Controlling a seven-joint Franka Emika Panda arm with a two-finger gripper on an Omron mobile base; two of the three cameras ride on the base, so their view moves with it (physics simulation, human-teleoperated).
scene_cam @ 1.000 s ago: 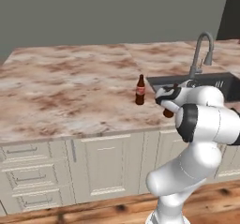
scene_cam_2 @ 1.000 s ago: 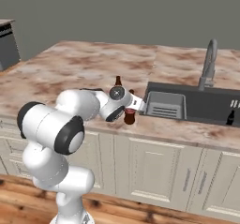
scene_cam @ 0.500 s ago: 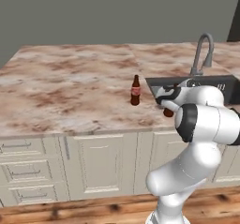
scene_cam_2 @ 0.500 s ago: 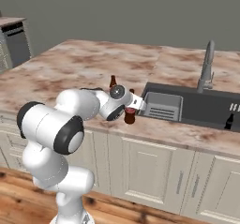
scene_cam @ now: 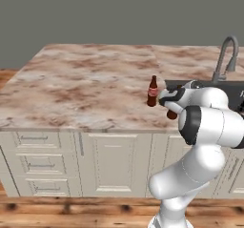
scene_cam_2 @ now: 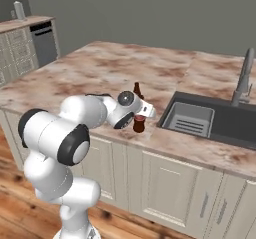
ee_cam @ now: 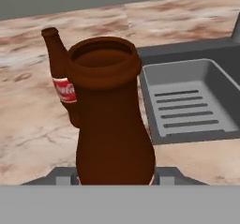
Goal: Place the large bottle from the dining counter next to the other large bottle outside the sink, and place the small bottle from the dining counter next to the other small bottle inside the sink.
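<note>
My cameras give me an even, soft light with no clear source. The pinkish-brown marbled stone counter [scene_cam: 86, 86] shows no glare and hardly any cast shadow. The dark grey wall [scene_cam: 119, 12] at the far side is flat and dim. My base views are slightly soft and coarse. From my hand, the near brown bottle [ee_cam: 112, 120] looms large and bulges, its edges sharp.

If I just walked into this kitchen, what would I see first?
You would likely spot the big white robot arm first, its hand closed around a brown bottle at the near edge of the pinkish marbled counter. Just behind stands another brown bottle with a red label, and to the right sits the dark sink with its grey insert.
</note>
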